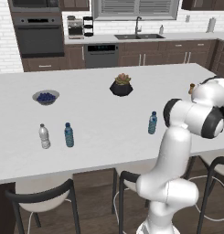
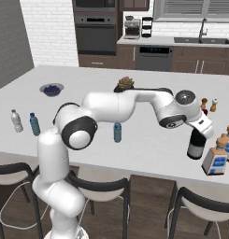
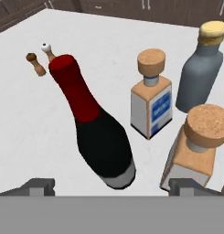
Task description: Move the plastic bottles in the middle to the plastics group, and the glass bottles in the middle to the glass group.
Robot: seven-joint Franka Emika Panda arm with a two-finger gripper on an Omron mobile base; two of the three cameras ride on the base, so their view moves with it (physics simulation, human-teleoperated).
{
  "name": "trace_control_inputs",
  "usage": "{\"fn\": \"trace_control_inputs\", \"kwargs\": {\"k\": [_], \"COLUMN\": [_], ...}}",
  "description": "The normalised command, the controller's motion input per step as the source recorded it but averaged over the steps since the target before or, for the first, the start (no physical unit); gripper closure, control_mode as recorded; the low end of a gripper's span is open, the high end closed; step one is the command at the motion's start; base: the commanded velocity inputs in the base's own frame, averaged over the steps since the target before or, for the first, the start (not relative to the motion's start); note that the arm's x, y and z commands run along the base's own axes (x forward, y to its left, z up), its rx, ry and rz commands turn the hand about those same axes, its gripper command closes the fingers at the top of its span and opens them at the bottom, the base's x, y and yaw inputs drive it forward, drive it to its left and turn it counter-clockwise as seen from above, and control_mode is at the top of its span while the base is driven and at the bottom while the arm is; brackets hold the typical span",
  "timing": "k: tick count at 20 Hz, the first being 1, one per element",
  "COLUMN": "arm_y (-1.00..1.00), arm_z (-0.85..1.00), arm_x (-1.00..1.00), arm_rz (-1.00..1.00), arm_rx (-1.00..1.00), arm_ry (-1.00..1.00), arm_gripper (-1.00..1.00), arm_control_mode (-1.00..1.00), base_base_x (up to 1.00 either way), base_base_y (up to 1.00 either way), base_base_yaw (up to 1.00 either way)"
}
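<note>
A tall dark wine bottle (image 3: pixel 97 132) with a red top stands free at centre frame on the white bench (image 3: pixel 35 123) in the hand view, between wide-open, empty fingers (image 3: pixel 41 186). Squarish cork-topped bottles (image 3: pixel 151 100) stand just right. In the right base view, the arm hides its neck.

Bright, even rendered light; soft faint shadows, slightly coarse, no glare.
</note>
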Motion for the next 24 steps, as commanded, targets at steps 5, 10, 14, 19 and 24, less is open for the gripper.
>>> {"fn": "trace_control_inputs", "kwargs": {"k": [5, 10, 14, 19, 24], "arm_y": [0.47, 0.33, 0.44, 0.68, 0.86], "arm_z": [0.17, 0.14, 0.22, 0.11, 0.0], "arm_x": [-0.31, -0.49, -0.47, -0.15, 0.0], "arm_rz": [0.0, 0.02, 0.08, 0.22, 0.33], "arm_rx": [0.0, 0.0, 0.0, 0.01, 0.03], "arm_ry": [0.0, 0.0, 0.0, 0.05, 0.09], "arm_gripper": [-1.0, -1.0, -1.0, -1.0, -1.0], "arm_control_mode": [-1.0, -1.0, -1.0, -1.0, -1.0], "base_base_x": [0.0, 0.0, 0.0, 0.0, 0.0], "base_base_y": [0.0, 0.0, 0.0, 0.0, 0.0], "base_base_yaw": [0.0, 0.0, 0.0, 0.0, 0.0]}}
